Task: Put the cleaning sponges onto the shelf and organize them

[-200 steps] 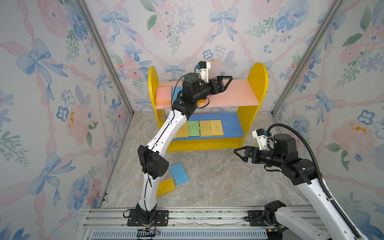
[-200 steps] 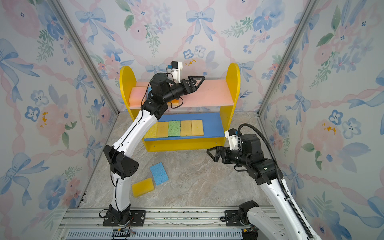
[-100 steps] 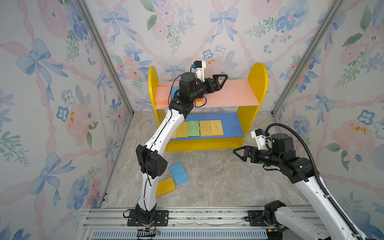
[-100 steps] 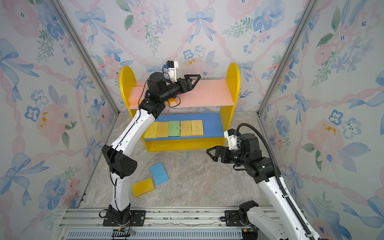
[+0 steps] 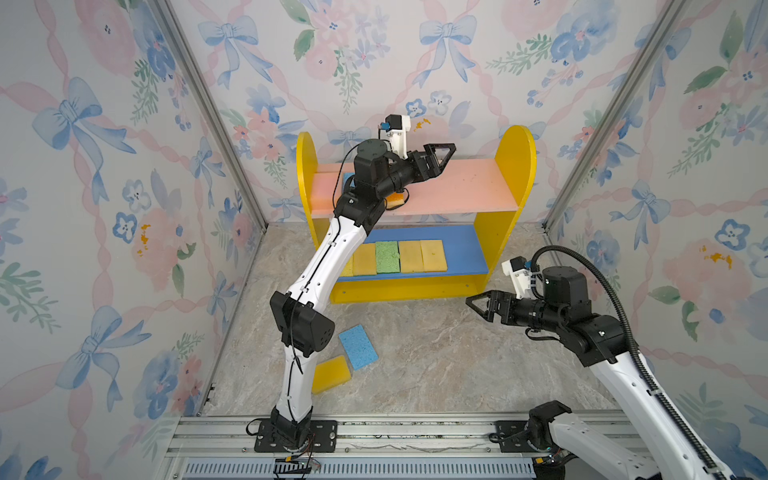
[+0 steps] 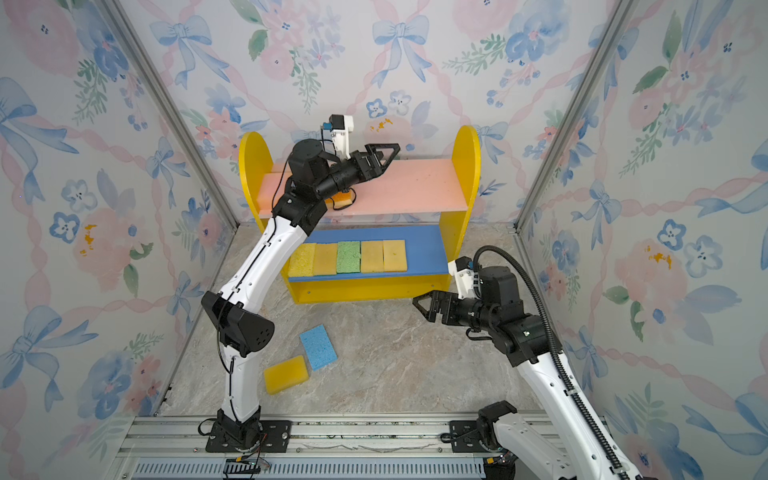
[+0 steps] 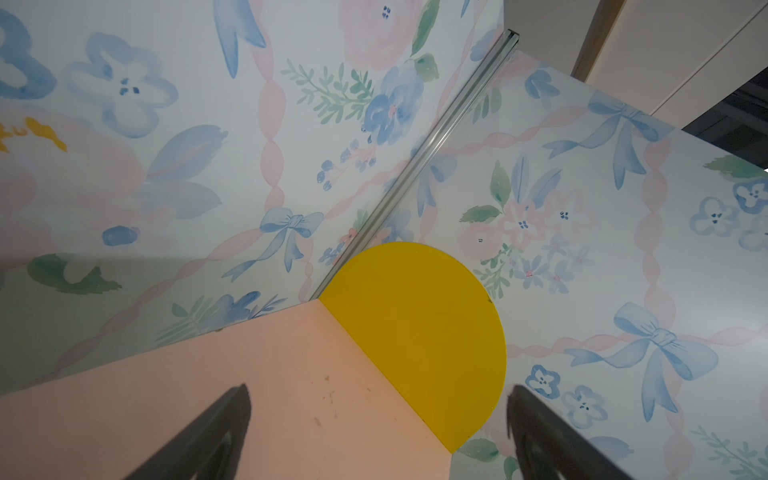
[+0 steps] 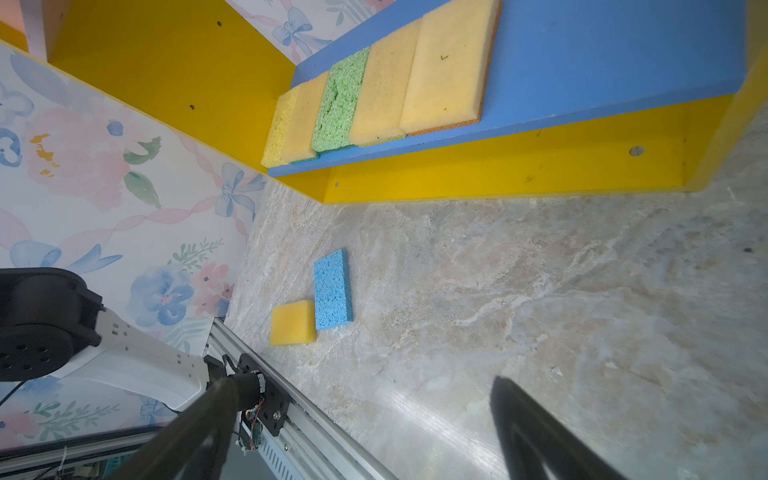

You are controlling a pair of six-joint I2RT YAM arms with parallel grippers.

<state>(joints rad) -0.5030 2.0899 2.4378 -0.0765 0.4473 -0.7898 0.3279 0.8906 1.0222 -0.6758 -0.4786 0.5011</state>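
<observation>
Right pincer (image 5: 478,306) spread wide and empty, held low above the grey marble-patterned desk (image 5: 436,365) out on the right, pointing leftward across it. Nearest the front rail (image 5: 395,432), flat on the desk: thick yellow rectangular foam sponge (image 5: 330,373), and touching its corner, as far as can be told, blue rectangular porous sponge (image 5: 358,347); both close to the left arm (image 5: 301,320), well apart from the right pincer. Farther back, small two-tier wooden shelf with yellow round-topped side panels (image 5: 513,166). On its blue lower board (image 5: 461,249), a tidy edge-to-edge row of five: pale yellow sponge (image 6: 302,259), tan-yellow sponge (image 6: 325,259), green sponge (image 6: 348,257), second tan-yellow sponge (image 6: 372,256), third tan-yellow sponge (image 6: 395,254), with bare board to their right. On the pink upper board (image 5: 469,187), partly hidden behind the left arm: pink foam pad (image 5: 323,192) at the left end, sliver of a second blue sponge (image 5: 347,179) beside it, orange-yellow sponge (image 5: 397,200) at the front edge under the forearm; right half bare. Farthest back, left pincer (image 5: 442,156) over the upper board's middle, jaws wide with nothing between, facing the right side panel. Judged from this: mostly done, some eight pads shelved, two left on the desk. Upper tier less orderly than the lower, perhaps wanting a straighten. Either arm free for the next pick.
</observation>
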